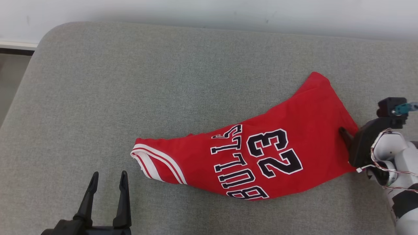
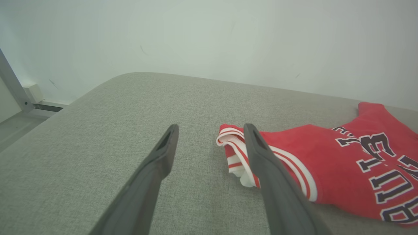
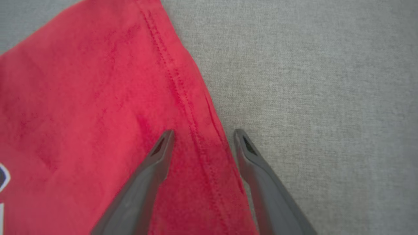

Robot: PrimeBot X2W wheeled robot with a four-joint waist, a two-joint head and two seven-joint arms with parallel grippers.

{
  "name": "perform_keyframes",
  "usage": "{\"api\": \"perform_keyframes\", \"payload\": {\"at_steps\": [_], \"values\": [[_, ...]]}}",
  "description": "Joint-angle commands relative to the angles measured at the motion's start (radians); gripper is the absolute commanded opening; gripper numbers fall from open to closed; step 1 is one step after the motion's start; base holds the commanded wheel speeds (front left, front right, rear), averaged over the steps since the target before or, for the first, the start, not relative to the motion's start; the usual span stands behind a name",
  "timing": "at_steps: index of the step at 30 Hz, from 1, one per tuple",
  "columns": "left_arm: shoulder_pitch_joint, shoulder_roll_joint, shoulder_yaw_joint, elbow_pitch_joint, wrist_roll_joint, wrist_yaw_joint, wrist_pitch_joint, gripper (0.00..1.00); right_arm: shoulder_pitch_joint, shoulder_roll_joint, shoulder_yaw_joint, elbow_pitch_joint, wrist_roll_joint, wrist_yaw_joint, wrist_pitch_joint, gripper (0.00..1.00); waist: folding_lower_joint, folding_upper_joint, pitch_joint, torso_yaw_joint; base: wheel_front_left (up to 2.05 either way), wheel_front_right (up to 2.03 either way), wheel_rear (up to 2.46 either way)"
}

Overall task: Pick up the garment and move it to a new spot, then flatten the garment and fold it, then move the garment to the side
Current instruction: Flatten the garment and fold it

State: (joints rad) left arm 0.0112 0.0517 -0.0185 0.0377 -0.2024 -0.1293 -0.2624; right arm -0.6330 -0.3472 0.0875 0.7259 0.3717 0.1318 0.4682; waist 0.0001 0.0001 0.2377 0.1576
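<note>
So your red Bulls 23 jersey (image 1: 261,153) is lying flat-ish on the grey fabric-covered bench (image 1: 130,81), right of the middle, with the lettering facing up. The white-and-red striped trim (image 1: 156,161) points toward your left side and a plain red corner sticks up toward the pale wall (image 2: 209,32).

Your left tool (image 1: 109,173) is raised at the near left, fingers spread and holding nothing. It's near the striped end but not touching it. From the left wrist view, the striped trim sits just past the right-hand finger.

Your right tool (image 3: 204,131) is at the jersey's other end, also spread wide. It straddles the stitched hem (image 3: 183,94), one finger over red cloth and the other over bare grey fabric just beside the edge. It's not pinching anything, and you can't tell if the tips touch the cloth.
</note>
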Motion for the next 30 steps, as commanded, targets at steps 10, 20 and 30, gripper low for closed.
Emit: {"api": "perform_keyframes", "payload": {"at_steps": [10,20,30], "values": [[0.01,-0.002,0.007,0.014,0.004,-0.001,-0.003,1.0,-0.062,-0.027,0.034,-0.03,-0.043,-0.003,-0.198,0.0,-0.0001,-0.0001,-0.027,-0.025,0.0,0.0,0.0],[0.033,-0.002,0.029,0.013,-0.008,0.006,-0.003,1.0,-0.073,-0.065,0.016,-0.195,-0.085,-0.003,-0.374,0.0,-0.0001,-0.0001,-0.072,-0.074,0.0,0.0,0.0],[0.047,-0.002,0.032,0.011,-0.019,0.015,-0.003,1.0,0.292,-0.023,-0.002,-0.481,-0.031,-0.002,-0.236,0.0,-0.0001,-0.0001,-0.101,-0.151,0.0,0.0,0.0]]}}
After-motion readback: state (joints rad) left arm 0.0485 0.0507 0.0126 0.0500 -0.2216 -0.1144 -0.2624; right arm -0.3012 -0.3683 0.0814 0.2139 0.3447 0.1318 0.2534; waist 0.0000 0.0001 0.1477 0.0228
